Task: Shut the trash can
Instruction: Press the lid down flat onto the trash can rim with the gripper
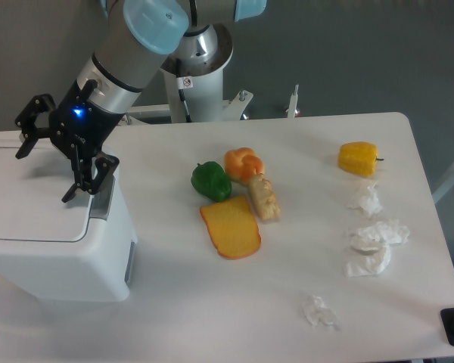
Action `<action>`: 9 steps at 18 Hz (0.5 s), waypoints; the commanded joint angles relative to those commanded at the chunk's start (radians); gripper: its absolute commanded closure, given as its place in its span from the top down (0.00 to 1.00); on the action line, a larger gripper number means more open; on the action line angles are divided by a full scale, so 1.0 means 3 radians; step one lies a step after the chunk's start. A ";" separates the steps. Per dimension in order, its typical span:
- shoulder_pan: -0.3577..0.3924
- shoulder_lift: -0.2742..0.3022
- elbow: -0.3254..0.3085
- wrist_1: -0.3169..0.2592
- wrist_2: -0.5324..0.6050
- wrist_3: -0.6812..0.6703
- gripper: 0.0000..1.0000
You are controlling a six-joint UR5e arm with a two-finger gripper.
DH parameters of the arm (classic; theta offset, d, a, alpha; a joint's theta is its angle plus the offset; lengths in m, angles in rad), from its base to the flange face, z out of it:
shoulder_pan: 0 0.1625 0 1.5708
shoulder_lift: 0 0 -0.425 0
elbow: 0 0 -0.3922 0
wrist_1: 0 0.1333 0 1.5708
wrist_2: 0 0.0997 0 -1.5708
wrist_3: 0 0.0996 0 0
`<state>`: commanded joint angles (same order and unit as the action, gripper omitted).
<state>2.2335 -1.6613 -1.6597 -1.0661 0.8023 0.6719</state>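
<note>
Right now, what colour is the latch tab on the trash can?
Grey, on the white trash can, under the jaws in the fixed camera view.
</note>
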 joint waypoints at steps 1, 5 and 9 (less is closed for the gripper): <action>0.0000 0.0005 -0.0005 0.0000 0.0000 0.0000 1.00; 0.0000 0.0005 -0.0010 0.0000 0.0031 0.0000 1.00; 0.0000 0.0005 -0.0015 0.0000 0.0036 0.0000 1.00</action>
<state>2.2335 -1.6598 -1.6644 -1.0661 0.8130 0.6719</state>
